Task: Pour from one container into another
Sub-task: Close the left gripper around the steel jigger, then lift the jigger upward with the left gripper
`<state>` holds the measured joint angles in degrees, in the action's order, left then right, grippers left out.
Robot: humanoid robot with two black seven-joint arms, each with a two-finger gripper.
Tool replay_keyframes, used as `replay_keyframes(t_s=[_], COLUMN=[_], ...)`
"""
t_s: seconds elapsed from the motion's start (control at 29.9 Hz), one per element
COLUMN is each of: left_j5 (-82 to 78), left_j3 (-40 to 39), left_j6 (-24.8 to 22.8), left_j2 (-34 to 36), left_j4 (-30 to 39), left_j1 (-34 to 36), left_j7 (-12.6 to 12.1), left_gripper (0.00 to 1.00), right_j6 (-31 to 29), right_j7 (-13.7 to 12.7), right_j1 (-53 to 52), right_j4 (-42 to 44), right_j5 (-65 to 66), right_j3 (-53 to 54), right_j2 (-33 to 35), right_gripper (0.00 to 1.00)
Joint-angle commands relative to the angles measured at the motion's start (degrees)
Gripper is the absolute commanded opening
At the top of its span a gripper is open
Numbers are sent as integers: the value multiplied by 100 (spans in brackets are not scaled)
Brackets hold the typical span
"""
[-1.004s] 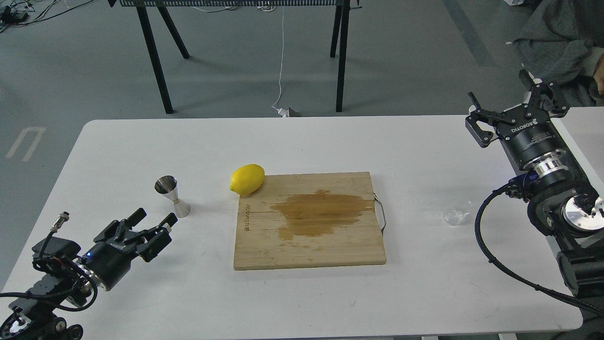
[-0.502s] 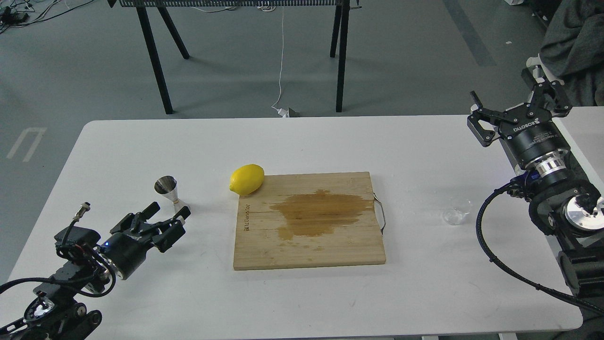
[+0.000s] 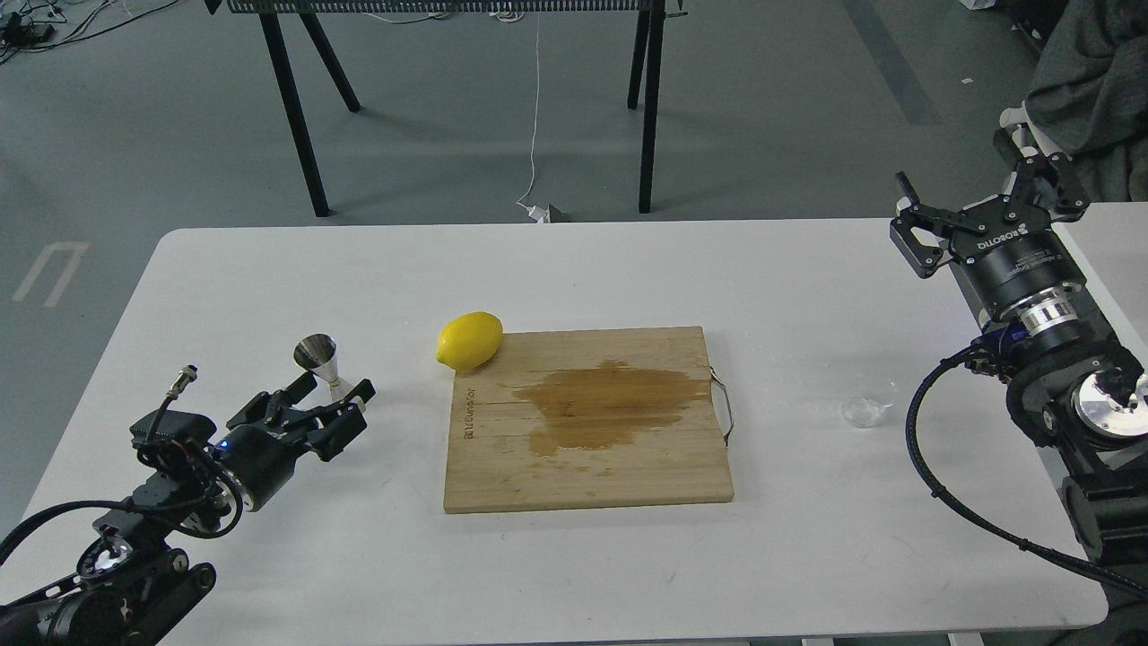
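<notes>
Head view shows a white table [image 3: 269, 269] with a wooden cutting board [image 3: 587, 467] at its middle, a dark wet stain [image 3: 610, 404] spread across the wood. A lemon [image 3: 469, 341] rests at the board's 10 o'clock corner, touching its edge. At 9 o'clock from the board stands the steel jigger [image 3: 321, 361], upright on the table. The left gripper [image 3: 330, 405] sits at 6 o'clock from the jigger's cup, low over the table, fingers spread apart on either side of the jigger's base; whether they touch it cannot be told, and the base is partly hidden behind them. At 3 o'clock from the board, well apart from its metal handle [image 3: 725, 405], the small clear glass cup [image 3: 870, 401] stands on the table. The right gripper [image 3: 987, 202] hangs at 1 o'clock from the cup, well apart from it, fingers spread wide and holding nothing.
</notes>
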<state>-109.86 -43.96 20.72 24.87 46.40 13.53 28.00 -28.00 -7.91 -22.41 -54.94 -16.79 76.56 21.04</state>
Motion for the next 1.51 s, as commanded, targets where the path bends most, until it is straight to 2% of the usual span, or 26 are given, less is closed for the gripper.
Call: replay_keyframes(t_s=[0.0,0.4,0.67,1.1,1.27,1.47], left_j5=[9,17,17,0,-18,0], left_j3=[80,238,256,274,309,467], left_j6=[-6,-15,-6,3,11,47], left_j2=[-70,-351,-527,-527,-527,-527], left_j4=[-201,-782,-1072,-1318,-1318,-1440], left_j1=[123,554,712,800,809,879], left_j7=[0,0,0,0,0,0], left_gripper=[99,99,95,78,69,51], right_j6=[0,0,0,0,0,0], right_j7=[0,0,0,0,0,0], right_j1=[0,35,44,114,114,114], right_j4=[1,1,1,-52,-70,-70], right_j5=[0,0,0,0,0,0], right_j3=[25,78,78,78,87,87], right_j2=[5,5,5,5,5,5], right_gripper=[99,99,99,99,99,99])
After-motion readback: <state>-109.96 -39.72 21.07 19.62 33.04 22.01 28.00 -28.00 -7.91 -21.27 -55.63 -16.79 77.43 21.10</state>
